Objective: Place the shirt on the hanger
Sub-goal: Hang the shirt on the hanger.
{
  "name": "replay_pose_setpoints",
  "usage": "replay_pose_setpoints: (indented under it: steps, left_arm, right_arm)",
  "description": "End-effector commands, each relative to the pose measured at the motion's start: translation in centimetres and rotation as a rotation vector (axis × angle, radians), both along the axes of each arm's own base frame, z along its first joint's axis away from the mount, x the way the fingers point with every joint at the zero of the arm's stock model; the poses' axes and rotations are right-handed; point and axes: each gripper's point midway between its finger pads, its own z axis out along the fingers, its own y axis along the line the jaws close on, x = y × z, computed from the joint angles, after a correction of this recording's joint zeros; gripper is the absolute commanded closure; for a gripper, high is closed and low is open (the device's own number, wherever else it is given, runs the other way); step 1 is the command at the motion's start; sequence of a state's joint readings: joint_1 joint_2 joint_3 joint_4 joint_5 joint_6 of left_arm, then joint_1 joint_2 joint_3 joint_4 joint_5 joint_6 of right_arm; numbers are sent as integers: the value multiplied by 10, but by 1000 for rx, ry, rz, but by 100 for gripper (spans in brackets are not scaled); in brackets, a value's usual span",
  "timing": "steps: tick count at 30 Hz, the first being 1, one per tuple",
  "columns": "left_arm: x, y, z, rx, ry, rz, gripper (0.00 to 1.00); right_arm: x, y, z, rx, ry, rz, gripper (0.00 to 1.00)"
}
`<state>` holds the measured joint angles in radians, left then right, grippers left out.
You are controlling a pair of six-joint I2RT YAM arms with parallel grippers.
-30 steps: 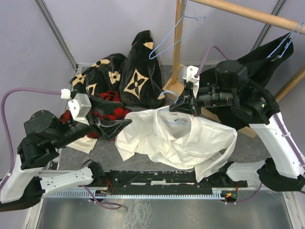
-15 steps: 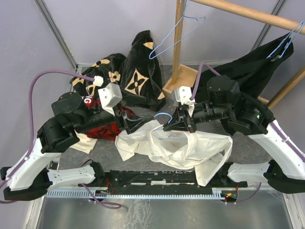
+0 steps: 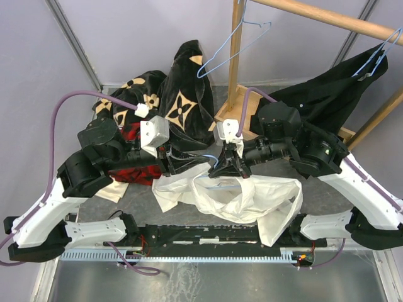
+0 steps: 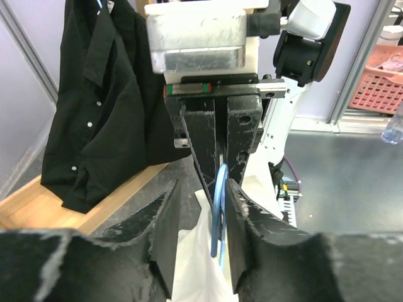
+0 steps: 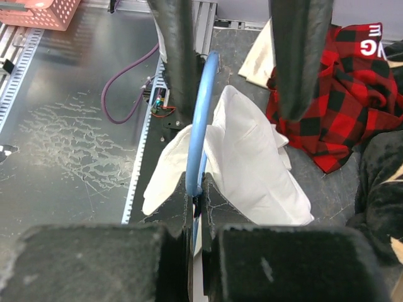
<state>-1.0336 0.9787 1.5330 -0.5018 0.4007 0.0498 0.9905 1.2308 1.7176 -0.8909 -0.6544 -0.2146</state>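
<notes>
Presently, the right tool [image 5: 196,189] pinches the hanger [image 5: 200,119] at its wire neck while the left tool [image 4: 203,189] stands spread around the hook, so a sloppy handover could let the wire twist and spill the shirt [image 3: 252,195], draped from it, down onto the bench [image 3: 135,204].

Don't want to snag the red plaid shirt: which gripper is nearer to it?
Left. The left gripper sits just beside the red plaid shirt, its arm crossing above it. The right gripper, shut on the hanger, faces it from the far side, farther away.
</notes>
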Motion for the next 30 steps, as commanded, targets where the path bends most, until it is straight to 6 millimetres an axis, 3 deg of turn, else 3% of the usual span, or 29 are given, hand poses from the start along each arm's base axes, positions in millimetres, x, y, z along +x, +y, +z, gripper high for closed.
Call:
replay_pose_setpoints:
  steps: [1, 3, 5, 6, 9, 14, 19, 21, 30]
  left_arm:
    - [-9, -6, 17, -46, -42, -71, 67]
    - [-10, -8, 13, -38, -32, -79, 78]
    - [-9, -8, 11, -34, -22, -72, 95]
    - [-8, -7, 10, -33, -19, -66, 97]
    - [2, -4, 8, -23, -7, -4, 97]
    - [2, -1, 1, -8, -1, 5, 97]
    - [-2, 4, -2, 1, 4, 2, 97]
    - [-3, 6, -4, 6, 8, 2, 97]
    - [-25, 6, -7, 21, 33, -110, 97]
  right_arm:
    - [-4, 3, 7, 33, -32, 29, 100]
    - [-5, 2, 8, 36, -35, 28, 100]
    - [-5, 1, 10, 41, -43, 21, 100]
    - [-4, 0, 9, 40, -44, 14, 100]
    - [0, -4, 7, 34, -50, -28, 95]
    - [6, -19, 2, 26, -60, -117, 56]
    - [5, -44, -6, -2, -67, -194, 39]
    - [2, -58, -11, -21, -74, -217, 24]
    - [-6, -97, -50, -201, -51, -271, 19]
